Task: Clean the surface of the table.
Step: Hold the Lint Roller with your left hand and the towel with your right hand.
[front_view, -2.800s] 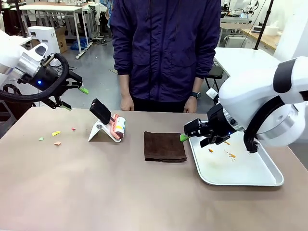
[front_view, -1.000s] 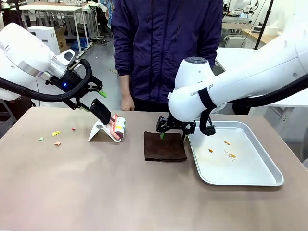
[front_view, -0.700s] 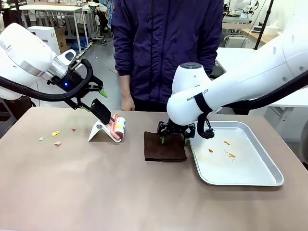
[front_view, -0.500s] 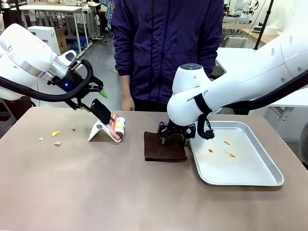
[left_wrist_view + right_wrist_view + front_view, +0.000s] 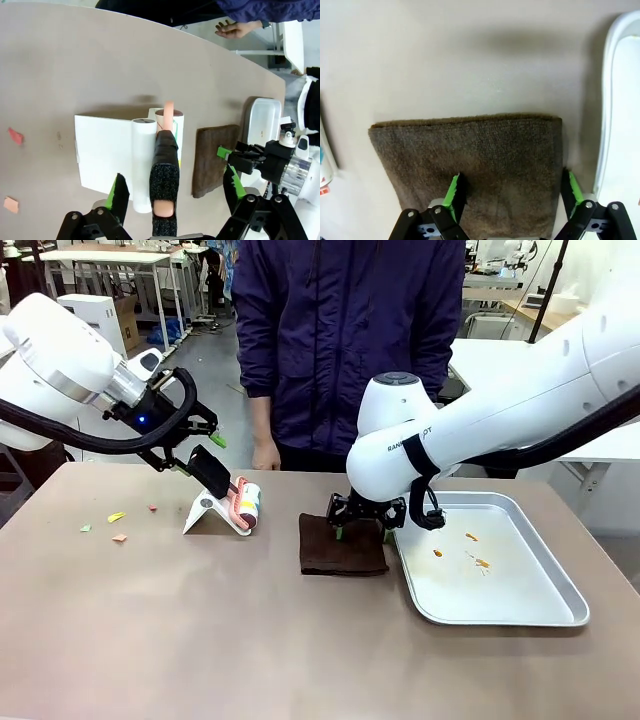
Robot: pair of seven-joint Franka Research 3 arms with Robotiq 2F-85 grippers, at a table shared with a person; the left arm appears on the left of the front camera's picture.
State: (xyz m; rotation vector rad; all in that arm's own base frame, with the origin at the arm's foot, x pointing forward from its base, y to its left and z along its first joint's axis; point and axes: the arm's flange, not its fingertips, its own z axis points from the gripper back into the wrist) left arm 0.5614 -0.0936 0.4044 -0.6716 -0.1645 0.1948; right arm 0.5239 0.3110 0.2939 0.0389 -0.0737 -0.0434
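Barely started: paper scraps [image 5: 117, 517] lie near left edge of counter [image 5: 250, 640], left tool [image 5: 174, 174] wide astride lint-roller handle [image 5: 165, 165], right tool [image 5: 512, 175] wide over brown cloth [image 5: 470, 145], neither gripped yet.

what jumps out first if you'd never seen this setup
The bulky white right arm bends over the middle of the table, its right gripper open and astride the far end of a brown cloth beside a silver tray. At the left, the open left gripper flanks the black handle of a lint roller, with coloured paper scraps lying farther left.
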